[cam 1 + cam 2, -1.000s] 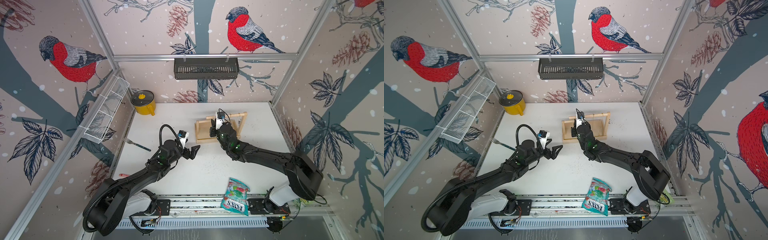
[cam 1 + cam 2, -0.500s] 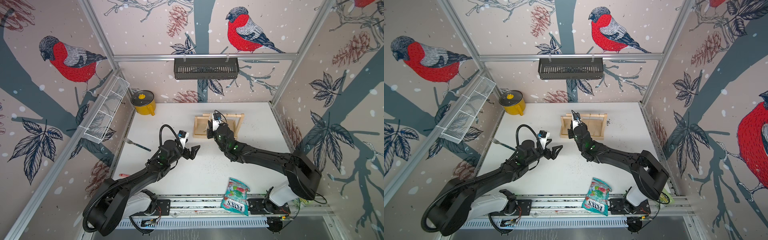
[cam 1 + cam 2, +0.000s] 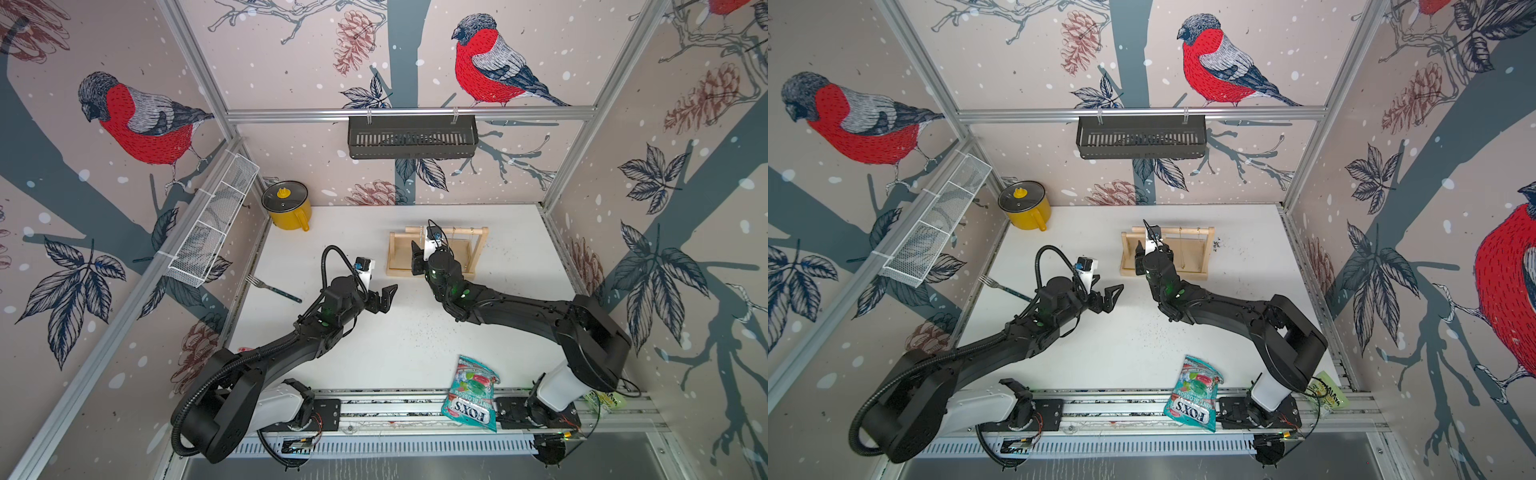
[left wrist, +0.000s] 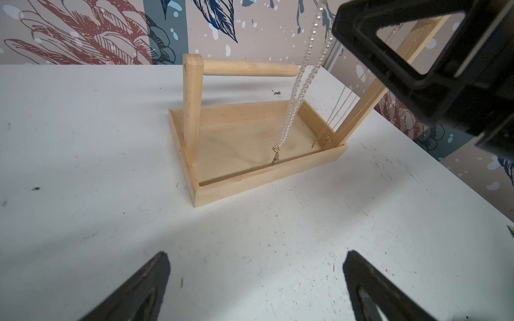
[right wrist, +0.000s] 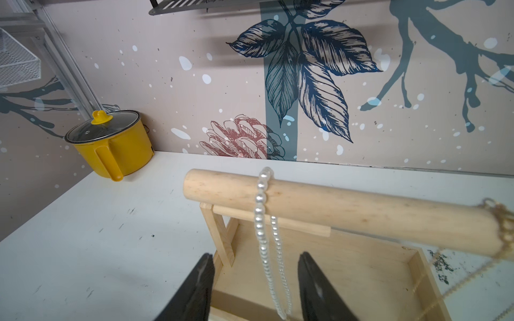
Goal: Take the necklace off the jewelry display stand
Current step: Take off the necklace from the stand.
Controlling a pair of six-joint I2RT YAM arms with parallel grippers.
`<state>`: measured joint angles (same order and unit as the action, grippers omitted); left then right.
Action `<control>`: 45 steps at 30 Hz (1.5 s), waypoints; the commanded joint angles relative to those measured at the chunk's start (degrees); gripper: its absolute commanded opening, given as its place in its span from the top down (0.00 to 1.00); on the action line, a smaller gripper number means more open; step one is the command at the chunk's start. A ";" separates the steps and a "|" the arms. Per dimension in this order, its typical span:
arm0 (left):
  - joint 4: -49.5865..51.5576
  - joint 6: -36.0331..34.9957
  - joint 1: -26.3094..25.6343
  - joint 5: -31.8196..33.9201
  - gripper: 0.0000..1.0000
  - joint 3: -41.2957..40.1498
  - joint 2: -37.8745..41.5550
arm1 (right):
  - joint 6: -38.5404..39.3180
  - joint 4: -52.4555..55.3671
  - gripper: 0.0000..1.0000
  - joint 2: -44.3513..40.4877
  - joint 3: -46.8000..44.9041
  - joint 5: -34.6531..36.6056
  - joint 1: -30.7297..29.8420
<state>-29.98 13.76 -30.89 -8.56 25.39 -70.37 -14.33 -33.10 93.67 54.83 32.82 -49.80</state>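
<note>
The necklace [image 5: 261,198], a string of white pearls, hangs looped over the dowel bar [image 5: 347,208] of the jewelry display stand [image 5: 347,266], close to the bar's free left end. Its two strands drop straight down toward the tray.

The right pincer [image 5: 256,257] is on the near side of the stand. Its jaws are partly apart, one on either side of the hanging strands. The pearls run down through the gap, and the right wrist view shows clear space on both sides, so nothing is gripped.

The relation that matters is the bar's long axis. It runs left to right across the bench [image 4: 83,139], fixed to the tall post at the right and open at the left, the side of the yellow pot [image 5: 111,144]. The loop can probably only come off leftward, along the bar. Pulling it toward the near side would likely just drag it against the wood. The gold chains [image 5: 499,219] hang further right on the bar, out of that path.

The left pincer [image 4: 257,254] hovers wide open and empty over the bench, left of the stand and nearer — so the right arm is the one in place.
</note>
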 commanded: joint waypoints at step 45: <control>-0.95 2.13 -0.04 -0.14 0.02 -0.70 -0.56 | 10.07 -16.13 0.94 8.86 4.41 10.04 -2.31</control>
<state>-29.39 15.27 -30.92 -8.78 24.75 -71.20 -5.89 -47.64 102.28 58.72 43.20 -51.75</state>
